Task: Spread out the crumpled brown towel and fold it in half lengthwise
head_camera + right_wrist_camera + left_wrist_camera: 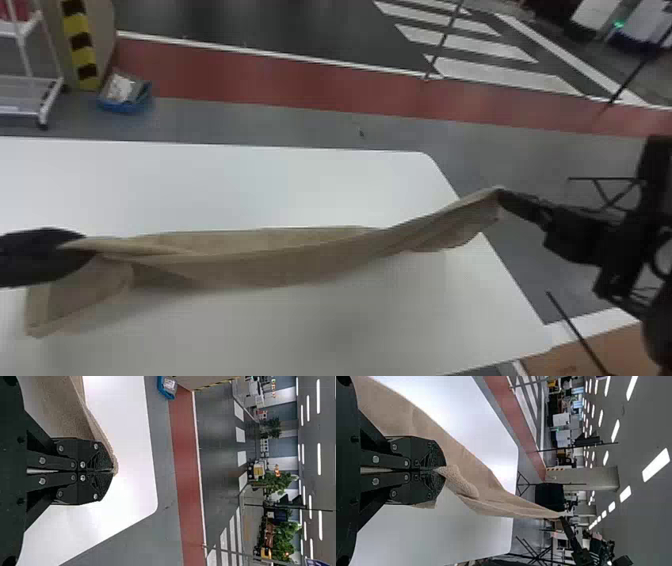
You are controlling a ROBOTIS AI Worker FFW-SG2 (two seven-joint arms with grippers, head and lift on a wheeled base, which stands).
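The brown towel (300,260) stretches across the white table as a long twisted band, raised at both ends, with a loose flap hanging at its left end. My left gripper (75,246) holds that end at the head view's left edge. My right gripper (501,194) holds the other end up past the table's right edge. In the left wrist view the left gripper (435,470) is shut on a bunched bit of towel (461,483). The right wrist view has the right gripper (113,471) shut on a towel edge (97,429).
The white table (280,185) lies beneath the towel, its right edge slanting below the right arm. On the floor beyond stand a blue bin (125,95) and a white cart (30,95). A cardboard piece (590,352) is at the lower right.
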